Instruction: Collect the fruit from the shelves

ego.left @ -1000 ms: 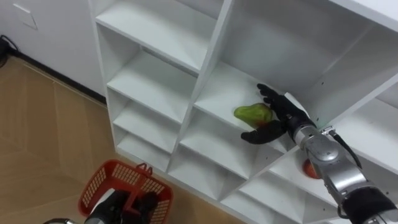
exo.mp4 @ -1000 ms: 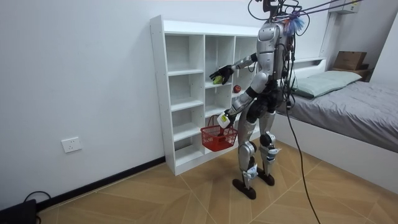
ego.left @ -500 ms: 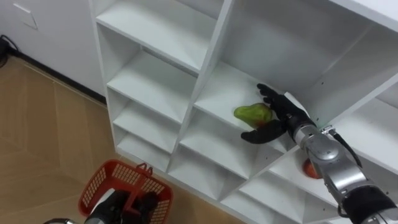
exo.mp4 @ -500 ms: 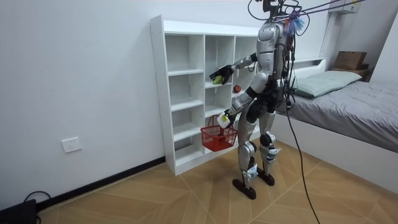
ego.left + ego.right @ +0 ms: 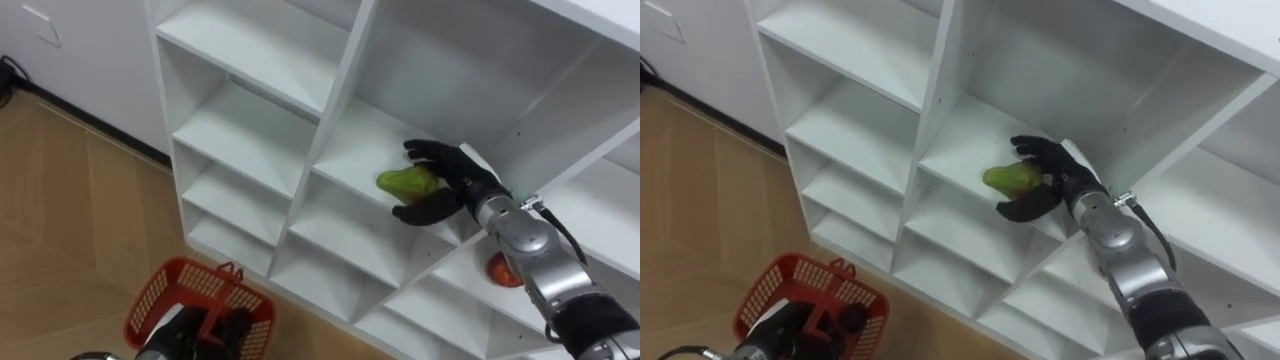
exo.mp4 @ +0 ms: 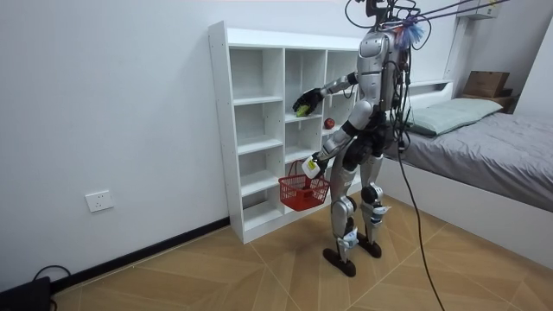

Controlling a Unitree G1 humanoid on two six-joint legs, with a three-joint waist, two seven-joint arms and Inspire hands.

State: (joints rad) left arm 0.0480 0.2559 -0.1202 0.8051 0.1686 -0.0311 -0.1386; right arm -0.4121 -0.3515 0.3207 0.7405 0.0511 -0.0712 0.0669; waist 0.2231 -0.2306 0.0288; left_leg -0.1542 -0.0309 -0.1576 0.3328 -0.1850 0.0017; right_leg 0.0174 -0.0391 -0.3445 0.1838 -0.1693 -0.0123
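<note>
The green pear-shaped fruit point(image 5: 403, 182) sits at the front of a middle compartment of the white open-shelved closet point(image 5: 258, 132). Our right hand point(image 5: 455, 185) is only starting to close around it, fingers over its top and thumb under its near side. It rests on the shelf board.

As we judge it, the step in hand is securing the grip and drawing the fruit out. To do it well we want the fruit seated against the palm, not pinched at the fingertips, since its rounded, tapering shape could roll out sideways. We should lift a little before pulling back, so it clears the shelf's front edge, and keep the wrist off the upright divider on the right.

The right arm reaches forward and up from the lower right, forearm nearly straight.

A small red round fruit point(image 5: 501, 270) lies in a compartment below and to the right, partly behind the forearm. Low at our left, the left hand point(image 5: 236, 328) is closed on the handle of the red plastic mesh basket point(image 5: 160, 292), well apart from the green fruit.
</note>
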